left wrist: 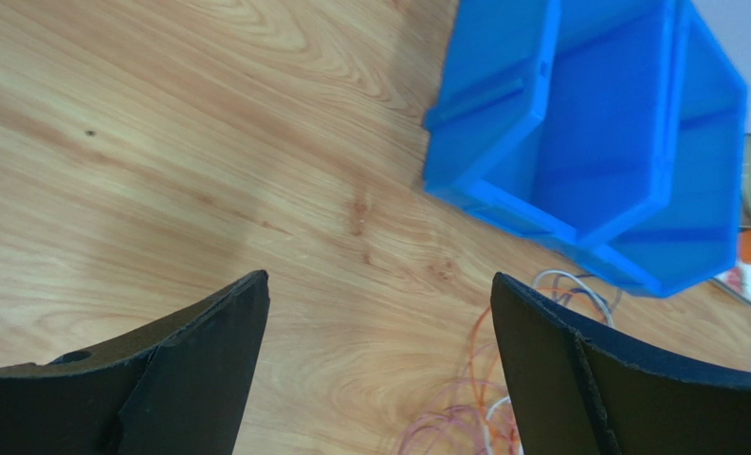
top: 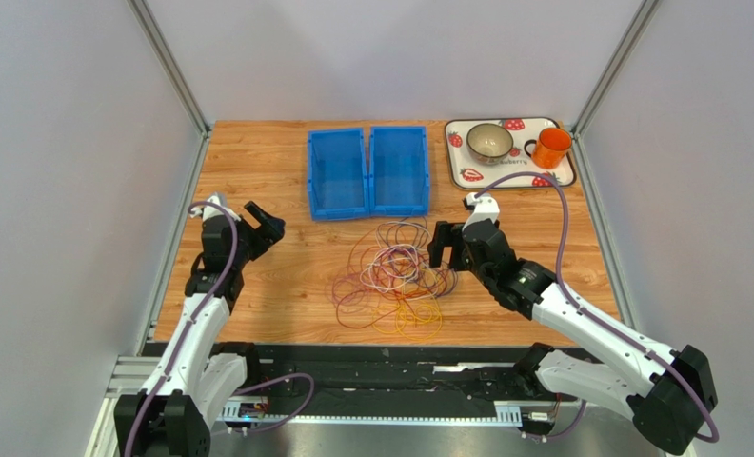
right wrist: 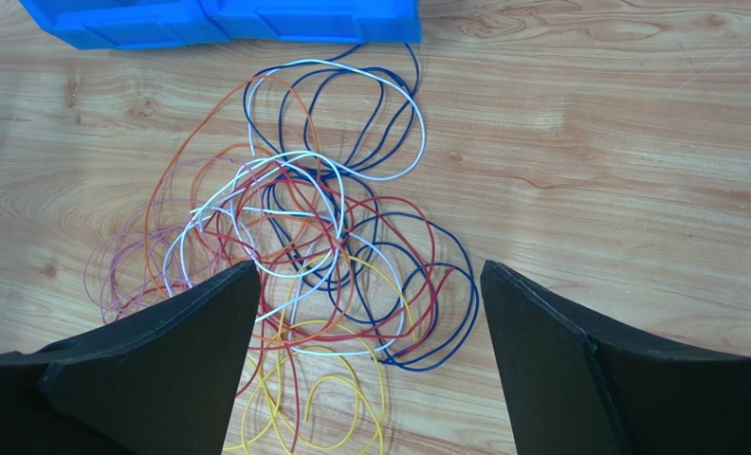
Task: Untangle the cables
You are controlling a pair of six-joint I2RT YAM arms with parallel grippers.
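Observation:
The cables (top: 395, 276) lie in one tangled heap of loose loops on the wooden table, in front of the blue bins. In the right wrist view the cables (right wrist: 313, 237) are red, white, dark blue, orange, pale pink and yellow, overlapping each other. My right gripper (top: 445, 249) is open and empty, just right of the heap and above its right edge; its jaws (right wrist: 365, 284) stand wide apart over the loops. My left gripper (top: 262, 224) is open and empty, well left of the heap; between its jaws (left wrist: 379, 289) is bare wood, with cable ends (left wrist: 484, 398) at the lower right.
Two blue bins (top: 368, 171) stand side by side behind the heap, both empty; they also show in the left wrist view (left wrist: 597, 142). A strawberry-print tray (top: 466, 171) at the back right holds a bowl (top: 489, 141) and an orange cup (top: 550, 147).

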